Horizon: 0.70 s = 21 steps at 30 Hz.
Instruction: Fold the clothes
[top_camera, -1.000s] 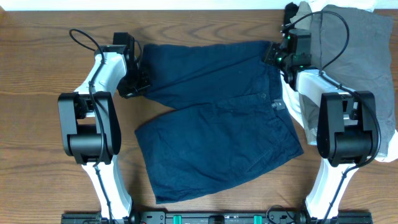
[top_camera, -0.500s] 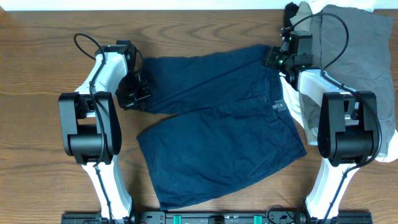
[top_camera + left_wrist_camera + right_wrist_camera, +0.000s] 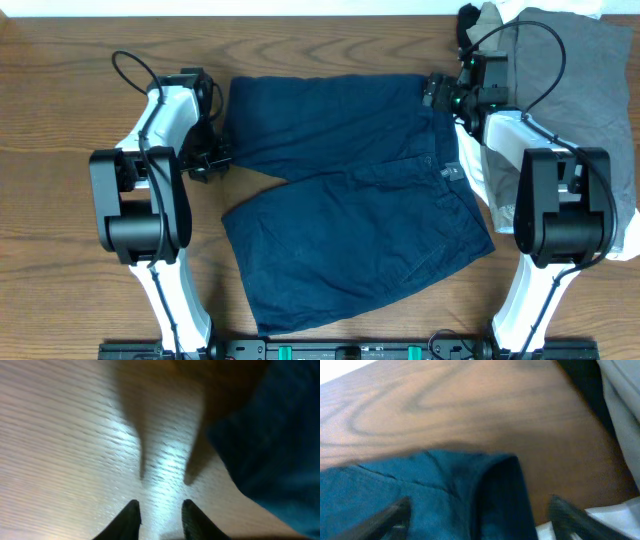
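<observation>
Both tools have let go over the last second: the far leg of the navy shorts (image 3: 350, 200), bunched and pulled in half a second ago, now lies flat and straight, and the left tool (image 3: 207, 161) has backed off its hem onto bare worktop (image 3: 60, 200). In the left wrist view its fingertips (image 3: 131, 516) stand a little apart with only wood between them, holding nothing, and the navy cloth sits off to the right side. We see the right tool (image 3: 432, 90) spread wide at the far waistband corner; in its wrist view the folded cloth edge lies between the fingers, and we cannot tell whether they touch it.

The shorts lie mid-worktop with the waist toward the right arm and both legs running leftward, the near leg slanting toward us. So the long axis runs left to right. The left tool is just beside the far hem and the right tool is at the waist, so we judge each arm well placed for its own end. The grey garment (image 3: 570, 60) lies under the right arm, beside the waist
</observation>
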### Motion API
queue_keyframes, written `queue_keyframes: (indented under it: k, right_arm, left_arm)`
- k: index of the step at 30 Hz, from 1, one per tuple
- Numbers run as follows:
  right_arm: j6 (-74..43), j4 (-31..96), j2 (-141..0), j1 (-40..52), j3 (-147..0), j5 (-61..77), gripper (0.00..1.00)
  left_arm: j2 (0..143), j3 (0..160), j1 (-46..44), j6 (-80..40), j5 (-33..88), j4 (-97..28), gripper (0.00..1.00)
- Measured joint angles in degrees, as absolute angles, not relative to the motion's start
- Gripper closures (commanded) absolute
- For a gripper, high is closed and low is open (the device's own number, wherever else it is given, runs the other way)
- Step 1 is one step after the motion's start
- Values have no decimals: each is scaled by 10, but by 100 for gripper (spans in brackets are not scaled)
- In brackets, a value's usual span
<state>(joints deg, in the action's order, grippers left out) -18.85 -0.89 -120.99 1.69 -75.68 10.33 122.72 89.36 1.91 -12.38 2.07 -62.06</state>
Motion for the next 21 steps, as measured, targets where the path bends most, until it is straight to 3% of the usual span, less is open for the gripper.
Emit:
queue_keyframes:
  k: [9, 16, 21]
  right_arm:
    - [-161, 228, -1057, 16, -796, 101, 1]
    - [-158, 469, -876, 24, -817, 148, 1]
    - [-192, 653, -842, 57, -817, 127, 1]
  left_arm:
    - [1069, 894, 38, -135, 6, -603, 53]
    - [908, 895, 4, -149, 0, -665, 52]
    - [846, 863, -40, -197, 0, -702, 53]
